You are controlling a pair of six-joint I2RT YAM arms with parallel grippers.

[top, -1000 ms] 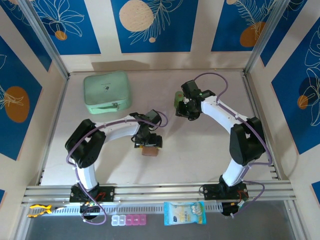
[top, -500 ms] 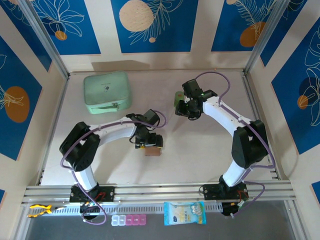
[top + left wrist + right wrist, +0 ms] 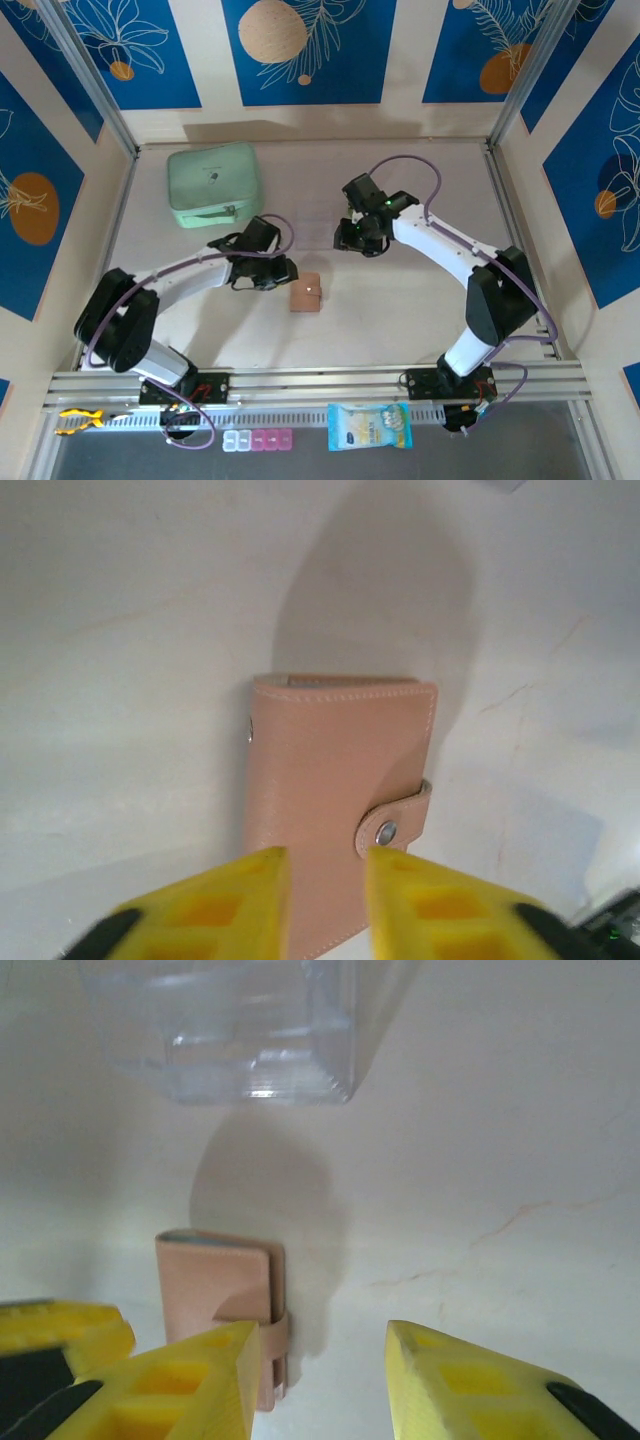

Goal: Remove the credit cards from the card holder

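Observation:
The card holder (image 3: 307,293), a tan-pink wallet, lies flat on the table with its snap strap fastened (image 3: 340,780) (image 3: 215,1280). The credit cards are hidden inside it. My left gripper (image 3: 286,274) sits just left of the wallet; in the left wrist view (image 3: 328,865) its yellow fingers stand a narrow gap apart, pointing at the wallet, with nothing between them. My right gripper (image 3: 349,240) hovers beyond the wallet to its upper right. It is open and holds nothing (image 3: 320,1340), the wallet lying ahead beside its left finger.
A mint-green zip case (image 3: 213,184) stands at the back left. A clear plastic box (image 3: 225,1030) rests on the table just beyond the wallet. A snack pack (image 3: 369,426) and pill organiser (image 3: 258,440) lie below the front rail.
My left gripper has drawn back to the left off the card holder and its jaws have narrowed. The right gripper has come left and nearer to the holder.

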